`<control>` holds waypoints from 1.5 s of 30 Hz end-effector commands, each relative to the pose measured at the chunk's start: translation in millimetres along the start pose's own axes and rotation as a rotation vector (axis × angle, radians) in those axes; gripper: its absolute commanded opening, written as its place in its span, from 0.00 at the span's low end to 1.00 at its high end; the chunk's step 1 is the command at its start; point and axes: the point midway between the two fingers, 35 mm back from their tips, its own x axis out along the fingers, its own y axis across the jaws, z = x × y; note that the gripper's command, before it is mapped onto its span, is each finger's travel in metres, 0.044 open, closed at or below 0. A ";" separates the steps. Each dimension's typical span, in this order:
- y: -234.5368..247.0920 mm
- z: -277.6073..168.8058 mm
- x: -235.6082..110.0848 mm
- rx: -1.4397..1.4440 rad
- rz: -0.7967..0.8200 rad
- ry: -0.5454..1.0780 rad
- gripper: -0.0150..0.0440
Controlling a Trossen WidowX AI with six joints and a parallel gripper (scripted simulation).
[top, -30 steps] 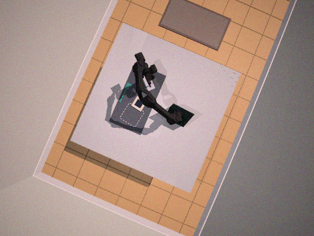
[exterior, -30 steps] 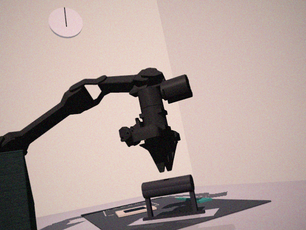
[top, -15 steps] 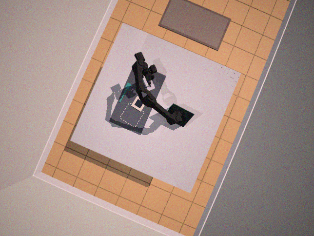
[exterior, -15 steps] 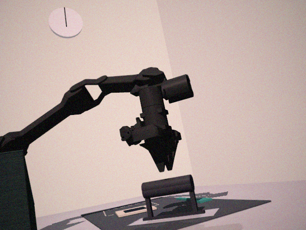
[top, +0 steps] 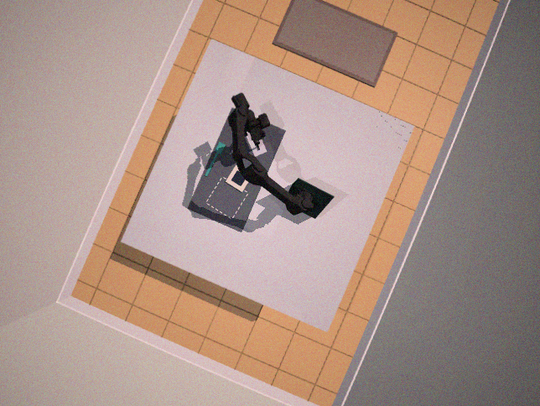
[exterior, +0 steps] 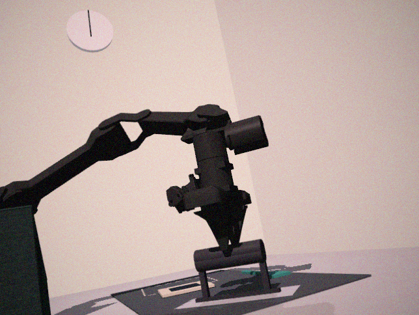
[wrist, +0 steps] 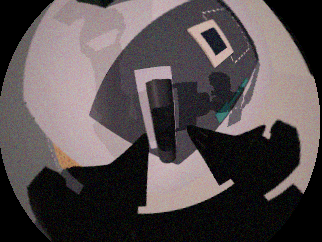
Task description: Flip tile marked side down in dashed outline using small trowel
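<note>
Small trowel (exterior: 229,259): dark cylindrical handle bar lying horizontal on two short posts above a flat pale blade (exterior: 237,295); it stands upright on the dark grey mat (top: 220,203).

Tile (top: 236,178): square, cream border around a dark blue centre, marked side up, flat on the mat. It sits at roughly 12 o'clock of the white dashed outline (top: 226,200), overlapping that outline's upper edge, at about 7 o'clock from the trowel.

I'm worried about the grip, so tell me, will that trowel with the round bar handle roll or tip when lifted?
Resting, the trowel probably won't roll: its flat blade lies on the mat. Lifted, the round handle may swivel between the gripper's fingers, tilting the blade. Its thin posts look rigid.
</note>
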 end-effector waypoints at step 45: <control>3.1 2.9 19.0 0.234 0.000 -0.013 0.47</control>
